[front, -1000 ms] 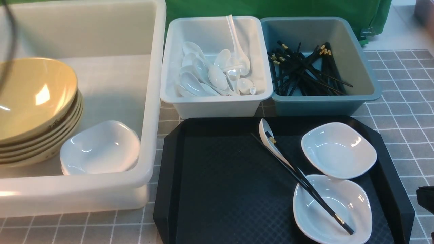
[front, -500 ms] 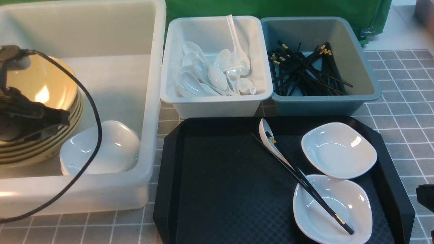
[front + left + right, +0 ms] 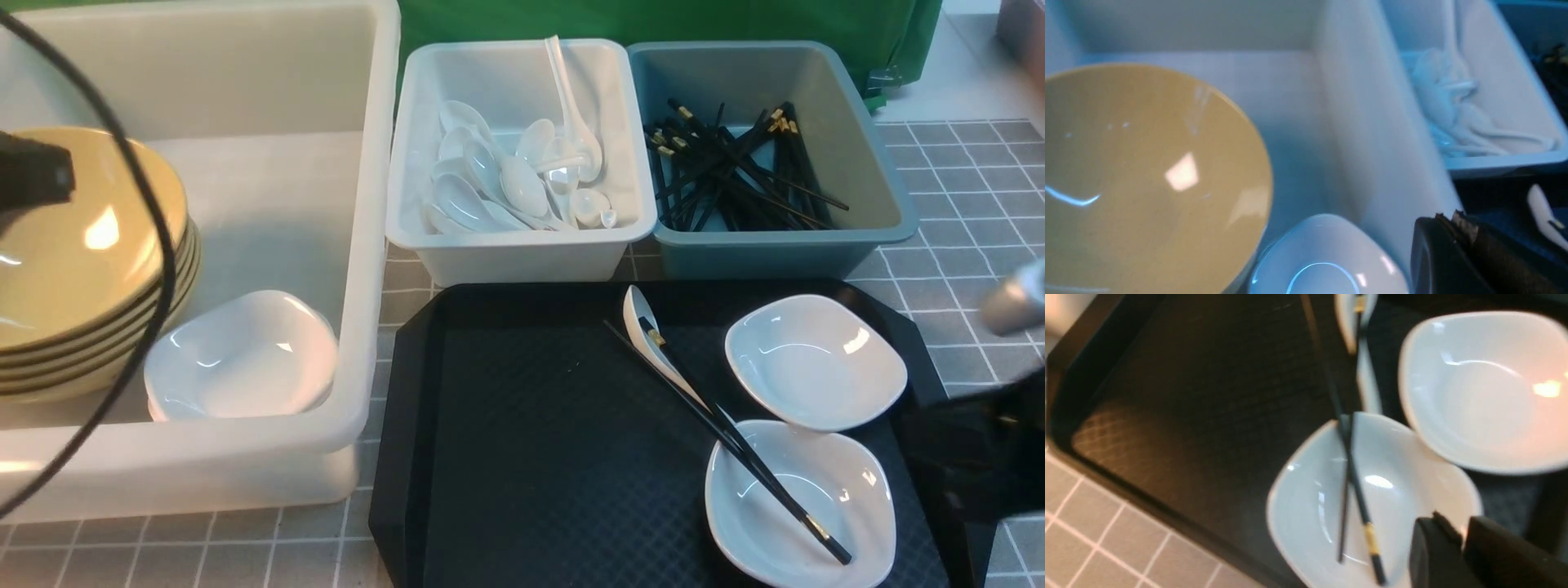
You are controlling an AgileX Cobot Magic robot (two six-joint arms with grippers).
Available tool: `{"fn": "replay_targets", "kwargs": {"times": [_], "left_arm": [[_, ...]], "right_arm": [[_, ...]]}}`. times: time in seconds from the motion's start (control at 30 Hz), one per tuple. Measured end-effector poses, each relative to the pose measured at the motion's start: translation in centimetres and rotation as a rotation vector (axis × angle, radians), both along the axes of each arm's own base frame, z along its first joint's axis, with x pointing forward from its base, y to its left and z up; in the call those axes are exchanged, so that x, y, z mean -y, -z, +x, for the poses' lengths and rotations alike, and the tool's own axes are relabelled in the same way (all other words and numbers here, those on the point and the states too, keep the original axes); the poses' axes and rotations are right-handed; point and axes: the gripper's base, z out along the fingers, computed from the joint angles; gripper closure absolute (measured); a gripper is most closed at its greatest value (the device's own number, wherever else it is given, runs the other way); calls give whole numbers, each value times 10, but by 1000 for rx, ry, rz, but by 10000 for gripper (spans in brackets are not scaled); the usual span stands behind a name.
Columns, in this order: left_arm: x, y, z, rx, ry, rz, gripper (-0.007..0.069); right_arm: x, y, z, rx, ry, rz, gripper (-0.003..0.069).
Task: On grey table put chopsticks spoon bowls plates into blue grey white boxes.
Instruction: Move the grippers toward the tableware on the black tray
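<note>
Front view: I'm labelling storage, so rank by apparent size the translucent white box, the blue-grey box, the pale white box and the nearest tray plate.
1. Translucent white box, cut off at left.
2. Blue-grey box and pale white box: look alike, unranked.
3. Nearest plate, despite sitting closest.

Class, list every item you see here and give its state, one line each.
bowls, stacked in the large white box.
boxed plate, upright, empty.
pale box, holds spoons.
blue-grey box, holds black chopsticks.
loose spoon, on the black tray, under the chopstick pair.
chopstick pair, across loose spoon and near plate.
far plate, upright, empty.
left gripper, jaws shut, empty.
right gripper, jaw gap unclear, nothing held.
</note>
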Motion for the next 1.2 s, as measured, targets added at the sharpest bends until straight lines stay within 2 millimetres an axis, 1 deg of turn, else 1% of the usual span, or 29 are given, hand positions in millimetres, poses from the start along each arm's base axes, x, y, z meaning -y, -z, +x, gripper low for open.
{"fn": "replay_targets", "kwargs": {"times": [0.03,0.13,0.17,0.2,0.23,0.27,0.3,0.37,0.4,0.47,0.5,0.57,0.6,0.63,0.67,0.7,0.77,0.8,0.83,0.87,0.9,0.93,0.97,1.0,1.03,1.2], "left_arm": [[5,1,-14,14,32,-2,633],[11,14,-37,10,80,9,633],[11,15,-39,10,82,9,633],[14,23,-50,6,98,16,633],[15,30,-58,3,106,20,633],[16,35,-65,5,110,21,633],[17,41,-71,-1,115,24,633],[19,57,-83,-22,123,37,633],[19,63,-84,-33,125,39,633],[19,84,-95,-66,128,70,633],[18,92,-97,-82,127,81,633],[17,103,-100,-104,122,102,633],[17,107,-100,-107,119,106,633],[17,107,-101,-106,118,108,633],[16,109,-101,-95,113,111,633],[16,109,-100,-81,108,116,633],[15,110,-99,-71,103,122,633],[15,109,-99,-69,103,123,633],[15,111,-98,-58,93,123,633],[15,111,-98,-60,93,123,633],[14,113,-97,-50,84,124,633],[13,114,-96,-40,75,125,633],[13,116,-95,-33,67,122,633],[12,117,-94,-23,58,123,633],[11,119,-93,-16,49,122,633],[9,126,-90,0,23,118,633]], "right_arm": [[-9,3,11,-23,-49,-19,424],[-29,12,29,-59,-140,-57,322],[-33,13,32,-61,-156,-65,307],[-43,20,41,-77,-200,-88,264],[-50,21,48,-76,-218,-98,232],[-54,24,52,-74,-231,-108,216],[-62,30,63,-83,-248,-128,183],[-70,39,76,-94,-263,-150,156],[-71,41,79,-97,-263,-154,153],[-79,56,95,-124,-277,-189,139],[-81,62,100,-134,-280,-200,138],[-83,72,106,-152,-284,-216,138],[-84,77,109,-165,-284,-222,139],[-84,78,109,-167,-285,-223,139],[-85,84,112,-177,-283,-228,148],[-86,90,114,-185,-283,-233,174],[-86,92,115,-184,-280,-235,218],[-86,92,115,-183,-280,-234,225],[-87,92,116,-178,-278,-234,291],[-87,92,116,-178,-278,-234,300],[-87,92,116,-174,-277,-233,369],[-87,91,116,-173,-277,-232,410],[-87,91,116,-173,-276,-232,469],[-87,92,116,-172,-278,-233,503],[-87,92,116,-175,-276,-232,521],[-87,91,115,-188,-279,-233,517]]}}
